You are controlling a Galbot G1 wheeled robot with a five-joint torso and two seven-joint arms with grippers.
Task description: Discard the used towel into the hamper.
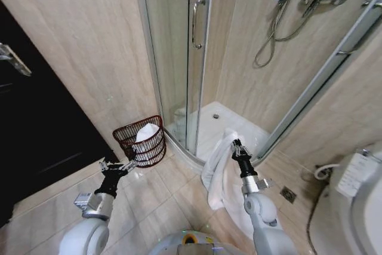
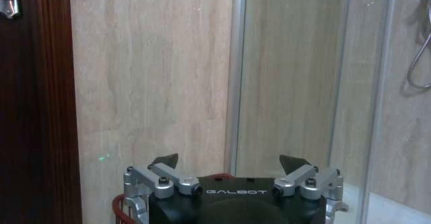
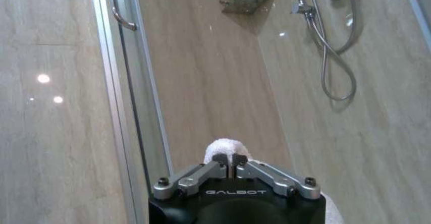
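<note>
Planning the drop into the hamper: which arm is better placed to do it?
Right, probably. The right end effector is shut on the white towel, which hangs beside it. The left end effector is open and holds nothing, though it sits nearer the hamper.

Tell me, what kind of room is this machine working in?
Almost certainly a bathroom: a glass shower stall with a hose, a toilet at the right, tiled floor.
</note>
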